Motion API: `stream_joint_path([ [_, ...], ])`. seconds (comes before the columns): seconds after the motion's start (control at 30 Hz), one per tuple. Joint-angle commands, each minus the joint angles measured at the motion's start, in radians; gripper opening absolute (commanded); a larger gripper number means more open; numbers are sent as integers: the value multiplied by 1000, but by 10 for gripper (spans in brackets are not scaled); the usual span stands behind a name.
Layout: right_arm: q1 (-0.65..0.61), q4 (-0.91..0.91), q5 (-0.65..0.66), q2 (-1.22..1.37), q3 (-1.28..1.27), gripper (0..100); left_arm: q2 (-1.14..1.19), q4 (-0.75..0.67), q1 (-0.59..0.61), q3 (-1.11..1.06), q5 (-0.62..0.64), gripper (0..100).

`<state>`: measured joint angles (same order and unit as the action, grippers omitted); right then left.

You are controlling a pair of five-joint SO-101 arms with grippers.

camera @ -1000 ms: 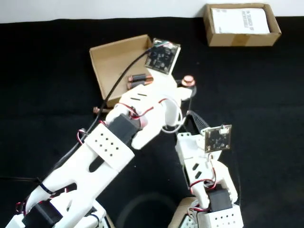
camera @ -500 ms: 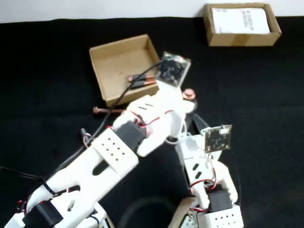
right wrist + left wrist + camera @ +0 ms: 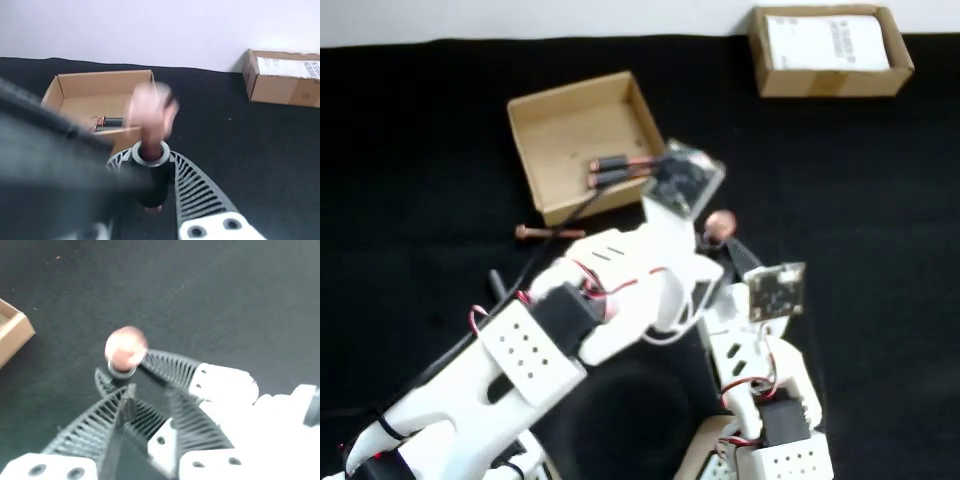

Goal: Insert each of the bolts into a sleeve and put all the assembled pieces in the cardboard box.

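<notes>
Right gripper pinches the upright sleeve at the centre of the high view, with a bolt standing in its top.
My left gripper sits just beside it, fingers spread and gripping nothing. The cardboard box, upper left of centre, holds two assembled pieces side by side in its lower right corner. A loose bolt lies on the table just below that box. A second box at upper right holds a white sheet.
</notes>
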<state>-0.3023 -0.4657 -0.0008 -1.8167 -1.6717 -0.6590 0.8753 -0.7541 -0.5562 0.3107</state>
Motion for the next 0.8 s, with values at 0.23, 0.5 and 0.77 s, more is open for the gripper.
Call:
stream_joint_path([
  [0.23, 19, -4, 8, -10, 25, 6, -205, 95, -5, 13, -17, 159],
  [0.5, 50, -64, 2, 199, 364, 6, -472, 94, 272, 4, -183, 8],
  [0.77, 27, -65, 9, 831, 823, 6, -644, 89, 644, -21, -196, 9],
])
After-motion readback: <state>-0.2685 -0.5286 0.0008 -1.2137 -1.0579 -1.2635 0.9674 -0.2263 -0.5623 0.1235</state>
